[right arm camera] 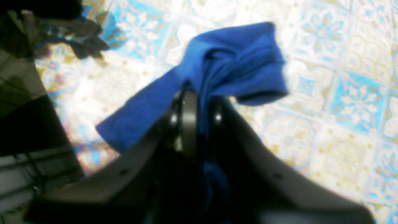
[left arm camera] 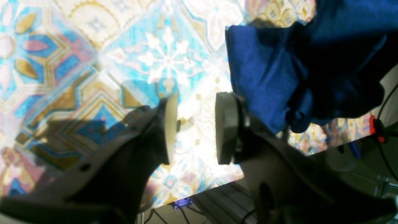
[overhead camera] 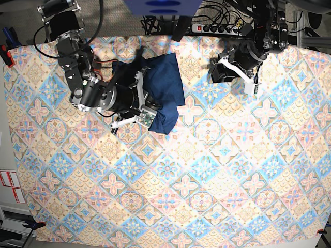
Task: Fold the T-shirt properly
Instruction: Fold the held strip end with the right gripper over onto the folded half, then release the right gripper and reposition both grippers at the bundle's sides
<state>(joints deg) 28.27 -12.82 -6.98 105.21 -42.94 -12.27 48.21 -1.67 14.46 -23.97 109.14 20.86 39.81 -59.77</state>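
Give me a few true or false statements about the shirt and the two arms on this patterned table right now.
1. The right tool grips a fold of the dark navy-blue knit T-shirt. True.
2. The left tool holds the shirt. False: its jaws are open and empty, above the patterned tablecloth.
3. The shirt lies spread flat. False: it is bunched up.
4. The shirt lies near the table's far edge in the base view. True.
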